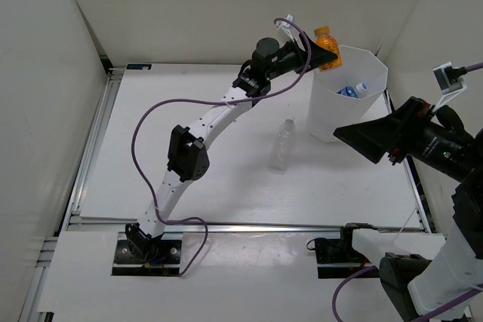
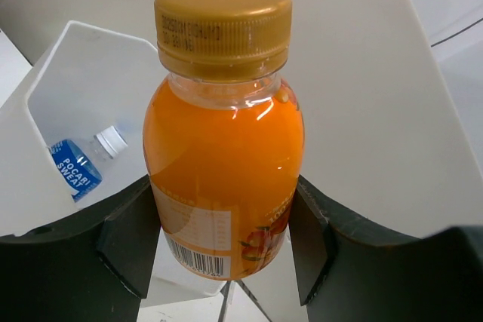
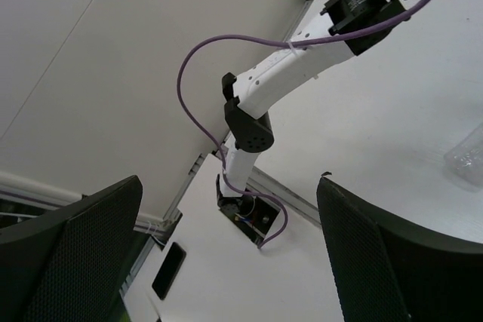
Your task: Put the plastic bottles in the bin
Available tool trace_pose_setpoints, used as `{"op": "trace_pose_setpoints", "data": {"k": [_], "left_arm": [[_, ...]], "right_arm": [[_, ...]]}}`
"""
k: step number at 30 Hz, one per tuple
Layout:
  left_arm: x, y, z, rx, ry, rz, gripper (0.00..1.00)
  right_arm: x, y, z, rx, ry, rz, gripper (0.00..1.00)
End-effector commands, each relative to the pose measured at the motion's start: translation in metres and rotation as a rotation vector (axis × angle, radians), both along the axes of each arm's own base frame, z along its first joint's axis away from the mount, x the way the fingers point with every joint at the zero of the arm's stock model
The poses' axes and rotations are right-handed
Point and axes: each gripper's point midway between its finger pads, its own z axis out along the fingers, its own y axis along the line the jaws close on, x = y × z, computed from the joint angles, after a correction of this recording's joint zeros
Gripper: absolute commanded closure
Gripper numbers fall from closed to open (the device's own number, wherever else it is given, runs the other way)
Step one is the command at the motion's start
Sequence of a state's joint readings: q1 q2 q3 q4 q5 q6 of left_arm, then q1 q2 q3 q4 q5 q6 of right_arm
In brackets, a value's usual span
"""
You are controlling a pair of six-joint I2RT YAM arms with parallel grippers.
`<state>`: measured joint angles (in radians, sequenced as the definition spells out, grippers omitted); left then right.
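- Table [image 1: 136, 126]: white, fills the centre of the overhead view.
- Bin [image 1: 329, 115]: white and faceted, upper right of the overhead view.
- Left arm [image 1: 205, 124]: stretched from lower left up to the bin's left rim. The left gripper [image 1: 320, 52] is clamped on the orange bottle.
- Right gripper [image 3: 226, 262]: at the right edge below the bin, pointing left, fingers wide apart and holding nothing.
- Clear bottle [image 1: 281, 145]: lying on the table at centre, just left of the bin.
- Blue-labelled bottle [image 2: 78, 173]: inside the bin, label reads "POCARI SWEAT".
- Orange bottle [image 2: 226, 164]: gold cap with an illegible stamped code, barcode on the label, held at the bin's rim.
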<state>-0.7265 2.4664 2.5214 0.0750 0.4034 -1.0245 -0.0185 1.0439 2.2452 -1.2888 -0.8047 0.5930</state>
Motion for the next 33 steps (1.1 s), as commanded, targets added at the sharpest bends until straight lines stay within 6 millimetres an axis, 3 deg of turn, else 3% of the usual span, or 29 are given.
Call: {"op": "trace_pose_setpoints", "data": {"k": [1,5,6,8,10,14,15,18,21,22,23,24,25,26,27,30,32,33], "left_arm": [[-0.021,-0.002,0.038,-0.041,-0.073,-0.004,0.54],[-0.030,-0.004,0.038,-0.002,-0.099,-0.015,0.39],[-0.030,-0.004,0.036,0.004,-0.092,-0.015,0.19],[-0.032,-0.002,0.039,0.013,-0.098,-0.013,0.00],[-0.032,-0.001,0.034,0.034,-0.089,-0.013,0.00],[-0.045,0.008,0.051,0.057,-0.124,-0.029,0.00],[-0.052,0.016,0.060,0.079,-0.146,-0.025,0.00],[-0.048,0.042,0.077,0.108,-0.183,0.016,0.00],[-0.040,0.064,0.062,0.194,-0.157,0.025,0.00],[-0.049,0.074,0.072,0.211,-0.194,0.029,0.00],[-0.049,0.081,0.067,0.241,-0.194,0.037,0.00],[-0.052,0.085,0.036,0.321,-0.141,0.022,0.00],[-0.063,0.094,0.037,0.361,-0.190,0.012,0.00],[-0.069,0.098,0.020,0.408,-0.175,-0.018,0.00],[-0.079,0.104,-0.024,0.508,-0.091,-0.065,0.00],[-0.108,0.118,-0.090,0.756,-0.042,-0.135,0.00],[-0.113,0.119,-0.115,0.881,-0.055,-0.115,0.00],[-0.110,0.120,-0.118,0.917,-0.062,-0.094,0.00]], "right_arm": [[-0.008,0.008,0.010,-0.014,-0.067,0.098,0.02],[-0.006,0.011,0.011,-0.013,-0.064,0.146,0.02],[-0.004,0.011,0.010,-0.012,-0.055,0.146,0.02],[-0.002,0.011,0.010,-0.013,-0.056,0.146,0.01],[-0.004,0.011,0.010,-0.014,-0.067,0.146,0.01],[0.002,0.011,0.008,-0.013,-0.062,0.146,0.01],[0.003,0.011,0.010,-0.015,-0.078,0.146,0.01],[0.007,0.011,0.011,-0.011,-0.092,0.146,0.01],[0.012,0.010,0.007,-0.013,-0.096,0.136,0.01],[0.012,0.010,0.009,-0.016,-0.116,0.127,0.01],[0.012,0.010,0.009,-0.016,-0.116,0.127,0.01],[0.017,0.009,0.007,-0.017,-0.111,0.117,0.01],[0.021,0.008,0.004,-0.022,-0.104,0.117,0.01],[0.017,0.009,0.005,-0.023,-0.113,0.117,0.01],[0.020,0.008,0.003,-0.029,-0.119,0.118,0.01],[0.021,0.008,-0.001,-0.034,-0.112,0.119,0.01],[0.015,0.008,-0.002,-0.028,-0.105,0.118,0.01],[0.012,0.008,-0.001,-0.029,-0.114,0.118,0.01]]}}
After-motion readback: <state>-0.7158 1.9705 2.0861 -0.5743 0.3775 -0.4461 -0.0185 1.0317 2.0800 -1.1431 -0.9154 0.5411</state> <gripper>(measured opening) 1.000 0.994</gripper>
